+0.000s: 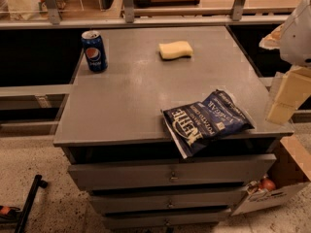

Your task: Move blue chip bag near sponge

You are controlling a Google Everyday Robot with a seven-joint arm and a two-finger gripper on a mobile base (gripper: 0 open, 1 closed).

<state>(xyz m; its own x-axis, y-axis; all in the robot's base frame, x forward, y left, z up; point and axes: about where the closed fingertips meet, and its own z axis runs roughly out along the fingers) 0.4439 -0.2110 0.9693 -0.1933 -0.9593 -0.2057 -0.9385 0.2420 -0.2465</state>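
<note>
1. Drawer fronts of the grey cabinet stood nearest me, with a cardboard box on the floor at the lower right.
2. The blue chip bag lay flat at the near right of the cabinet top, with one corner hanging over the front edge. I judged this the main hazard: a nudge toward me could tip it to the floor, and slick foil might slip from a shallow pinch. It was a crinkled dark navy bag with a white edge and white "Kettle" lettering, upside down from my view.
3. The gripper hung just off the right edge of the top, beside the bag and apart from it. It was wide open.
4. The Pepsi can stood upright at the far left, and I judged that a wide sweep could topple it.
5. The sponge, pale yellow with wavy sides, lay at the far centre, well apart from the bag. Too long a carry could knock it away.
</note>
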